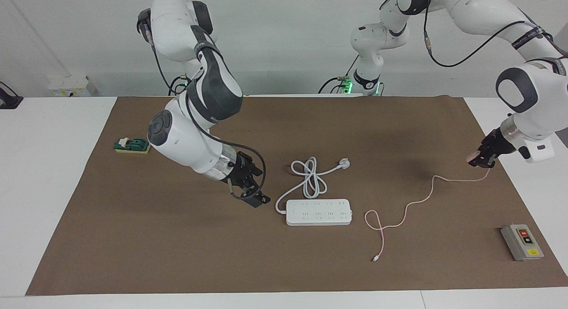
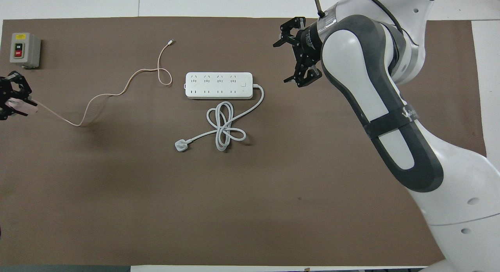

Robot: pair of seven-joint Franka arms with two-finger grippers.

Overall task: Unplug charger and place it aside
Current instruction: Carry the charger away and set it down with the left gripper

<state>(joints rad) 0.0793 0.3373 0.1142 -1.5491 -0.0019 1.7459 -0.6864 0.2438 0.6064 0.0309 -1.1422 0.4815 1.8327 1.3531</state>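
Observation:
The pale pink charger cube is clamped in my left gripper, which holds it up over the brown mat near the left arm's end of the table. It also shows in the overhead view, in the left gripper. Its thin pink cable trails down onto the mat, makes a loop and ends in a small connector. The white power strip lies mid-table with nothing plugged into it. My right gripper is open and empty, high over the mat beside the strip's corded end.
The strip's thick white cord lies coiled, with its plug, nearer to the robots than the strip. A grey switch box sits at the left arm's end. A green switch on a yellow pad sits at the right arm's end.

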